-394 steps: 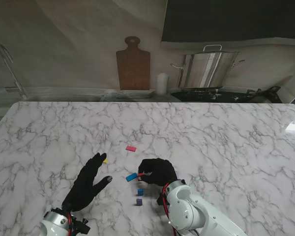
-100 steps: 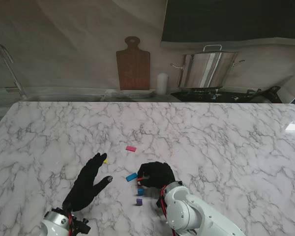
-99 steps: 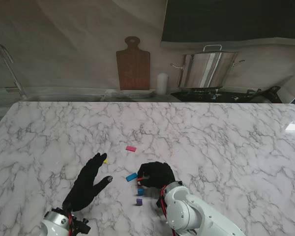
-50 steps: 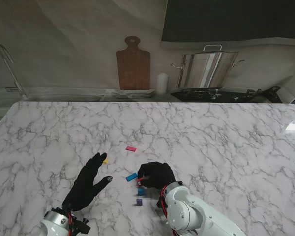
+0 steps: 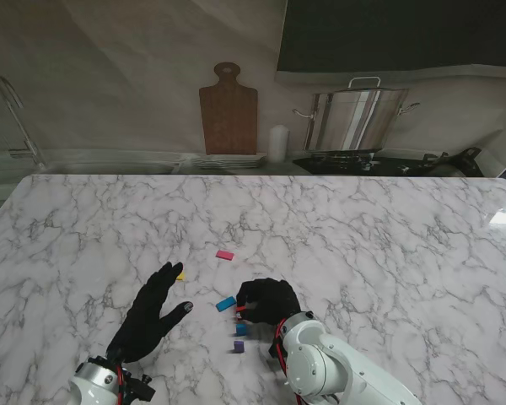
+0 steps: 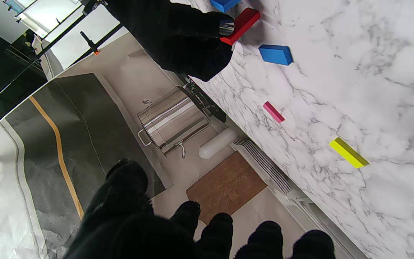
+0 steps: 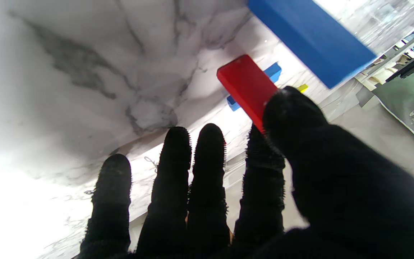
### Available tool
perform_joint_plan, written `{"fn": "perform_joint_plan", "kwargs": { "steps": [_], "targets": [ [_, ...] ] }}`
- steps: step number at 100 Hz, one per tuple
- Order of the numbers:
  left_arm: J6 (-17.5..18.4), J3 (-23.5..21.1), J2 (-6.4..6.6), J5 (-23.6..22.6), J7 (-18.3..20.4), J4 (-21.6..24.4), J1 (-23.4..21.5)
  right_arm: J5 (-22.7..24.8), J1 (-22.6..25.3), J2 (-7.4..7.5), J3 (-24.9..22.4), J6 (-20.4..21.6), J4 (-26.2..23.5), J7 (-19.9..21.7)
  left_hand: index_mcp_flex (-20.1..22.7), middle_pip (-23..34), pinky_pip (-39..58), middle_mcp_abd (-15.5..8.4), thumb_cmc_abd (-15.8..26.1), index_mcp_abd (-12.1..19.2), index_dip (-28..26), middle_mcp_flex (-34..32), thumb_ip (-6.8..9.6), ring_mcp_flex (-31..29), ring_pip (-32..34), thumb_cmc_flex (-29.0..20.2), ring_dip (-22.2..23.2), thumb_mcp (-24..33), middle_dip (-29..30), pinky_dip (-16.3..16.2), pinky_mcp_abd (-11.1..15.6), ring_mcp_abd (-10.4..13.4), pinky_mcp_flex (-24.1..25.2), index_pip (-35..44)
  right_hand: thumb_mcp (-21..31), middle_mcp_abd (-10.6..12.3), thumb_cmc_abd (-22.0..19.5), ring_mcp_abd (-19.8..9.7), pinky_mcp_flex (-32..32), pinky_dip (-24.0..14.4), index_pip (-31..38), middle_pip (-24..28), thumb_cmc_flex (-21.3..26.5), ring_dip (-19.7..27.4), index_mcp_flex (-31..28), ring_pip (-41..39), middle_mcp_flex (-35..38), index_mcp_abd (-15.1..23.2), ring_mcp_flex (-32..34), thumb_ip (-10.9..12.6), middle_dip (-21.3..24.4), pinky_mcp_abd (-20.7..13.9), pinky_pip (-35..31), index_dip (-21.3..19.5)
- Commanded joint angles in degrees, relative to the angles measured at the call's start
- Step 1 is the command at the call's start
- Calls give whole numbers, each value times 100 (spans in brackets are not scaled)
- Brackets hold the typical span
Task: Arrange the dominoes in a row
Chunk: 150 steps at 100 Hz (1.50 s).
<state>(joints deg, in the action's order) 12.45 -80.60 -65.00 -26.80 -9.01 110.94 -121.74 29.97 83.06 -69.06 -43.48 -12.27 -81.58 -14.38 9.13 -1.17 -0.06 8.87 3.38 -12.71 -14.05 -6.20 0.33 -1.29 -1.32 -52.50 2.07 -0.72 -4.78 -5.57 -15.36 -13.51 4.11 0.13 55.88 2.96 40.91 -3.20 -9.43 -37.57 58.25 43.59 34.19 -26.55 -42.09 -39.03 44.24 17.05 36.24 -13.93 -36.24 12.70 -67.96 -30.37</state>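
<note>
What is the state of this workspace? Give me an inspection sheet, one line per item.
Surface: marble table, white with grey veins.
Job's things: red domino pinched in the right hand; light blue domino, pink domino and yellow domino lying flat and scattered; blue domino and purple domino in line nearer to me.
Clutter: nothing seen on the table.
Hands: right hand shut on the red domino; left hand open, fingers spread, holding nothing.
Cables: red wires at the right wrist.
Surroundings: cutting board, steel pot and white cylinder behind the table.
</note>
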Motion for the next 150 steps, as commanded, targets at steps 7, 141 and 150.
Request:
{"fn": "perform_joint_plan", "kwargs": {
  "steps": [7, 141, 150],
  "targets": [
    [4, 12, -8, 0, 73, 6, -14, 6, 75, 20, 12, -58, 51, 69, -147, -45, -67, -40, 11, 45, 75, 135, 3, 162, -56, -111, -115, -10, 74, -19, 28, 27, -21, -94, 25, 61, 200, 185, 5, 28, 276, 210, -282, 35, 149, -30, -150, -85, -60, 46, 53, 26, 98, -171],
    [-9, 22, -8, -6, 72, -5, 2, -150, 57, -97, 4, 12, 253, -230, -148, -45, -67, -42, 12, 44, 76, 135, 3, 162, -57, -108, -116, -11, 76, -19, 27, 32, -21, -95, 43, 66, 137, 177, -12, 0, 187, 253, 14, 26, -187, -66, -58, 681, -12, -11, -59, 46, 86, -472],
    [-11, 24, -8, -7, 71, -5, 2, -170, 78, -108, -22, -1, 227, -264, -148, -46, -67, -44, 12, 40, 76, 136, 3, 163, -58, -108, -117, -10, 77, -19, 27, 30, -21, -95, 44, 64, 143, 174, -14, -3, 189, 264, 15, 23, -208, -71, -59, 665, -18, -5, -68, 45, 81, -473]
  ]
}}
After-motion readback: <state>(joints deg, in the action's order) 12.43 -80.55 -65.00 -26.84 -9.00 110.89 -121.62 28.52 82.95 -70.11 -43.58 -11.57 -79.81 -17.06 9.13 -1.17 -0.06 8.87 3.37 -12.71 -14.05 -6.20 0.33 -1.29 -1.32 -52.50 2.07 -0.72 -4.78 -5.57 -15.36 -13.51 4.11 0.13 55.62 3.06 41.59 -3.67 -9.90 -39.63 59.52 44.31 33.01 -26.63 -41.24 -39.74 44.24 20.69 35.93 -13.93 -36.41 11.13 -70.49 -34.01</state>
